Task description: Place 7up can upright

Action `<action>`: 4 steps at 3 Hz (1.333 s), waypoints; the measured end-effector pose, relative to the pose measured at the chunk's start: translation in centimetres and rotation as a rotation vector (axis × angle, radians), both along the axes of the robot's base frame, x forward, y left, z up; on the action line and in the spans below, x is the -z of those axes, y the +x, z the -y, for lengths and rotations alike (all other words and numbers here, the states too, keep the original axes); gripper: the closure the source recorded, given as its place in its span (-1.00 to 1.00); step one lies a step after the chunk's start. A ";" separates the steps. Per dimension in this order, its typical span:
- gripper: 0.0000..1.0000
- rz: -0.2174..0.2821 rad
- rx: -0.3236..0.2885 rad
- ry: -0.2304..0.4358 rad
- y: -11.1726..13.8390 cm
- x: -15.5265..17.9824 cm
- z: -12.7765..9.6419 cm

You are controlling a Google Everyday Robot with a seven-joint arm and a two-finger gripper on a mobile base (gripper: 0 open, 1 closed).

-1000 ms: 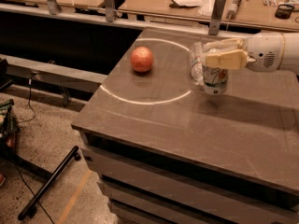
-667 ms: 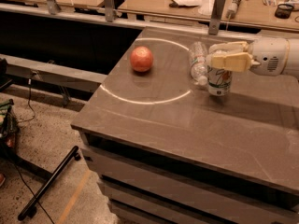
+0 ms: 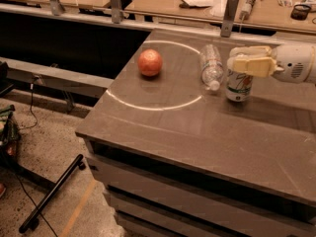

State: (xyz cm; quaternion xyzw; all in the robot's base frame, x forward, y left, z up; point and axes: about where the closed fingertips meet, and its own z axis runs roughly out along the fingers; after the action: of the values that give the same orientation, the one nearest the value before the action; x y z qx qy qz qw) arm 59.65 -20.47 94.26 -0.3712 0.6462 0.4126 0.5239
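Noted on smooth grey-brown tabletop (image 3: 197, 137): round reddish-orange apple (image 3: 149, 62) inside thin white painted ring (image 3: 148, 106), well left. Closer in, clear ribbed plastic water bottle (image 3: 211, 65) lying on its side, cap toward camera, just left of silver-white aluminium 7up can (image 3: 239, 88). Standing upright near right edge, long axis vertical, base on tabletop. Being released at its top by cream two-finger gripper (image 3: 236, 62), reaching in from the right.
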 end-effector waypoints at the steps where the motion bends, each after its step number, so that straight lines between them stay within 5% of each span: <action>1: -0.74 0.001 0.022 0.039 -0.7 -0.4 2.4; 2: -1.00 0.002 0.031 0.058 -1.2 -0.7 3.5; 3: -1.00 0.003 0.032 0.051 -1.3 -0.8 3.6; 4: -1.00 0.034 0.051 -0.095 -4.2 -3.2 7.4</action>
State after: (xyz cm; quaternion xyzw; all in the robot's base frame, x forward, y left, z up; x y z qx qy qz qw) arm 55.43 -27.83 97.50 -0.3861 0.6653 0.3616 0.5268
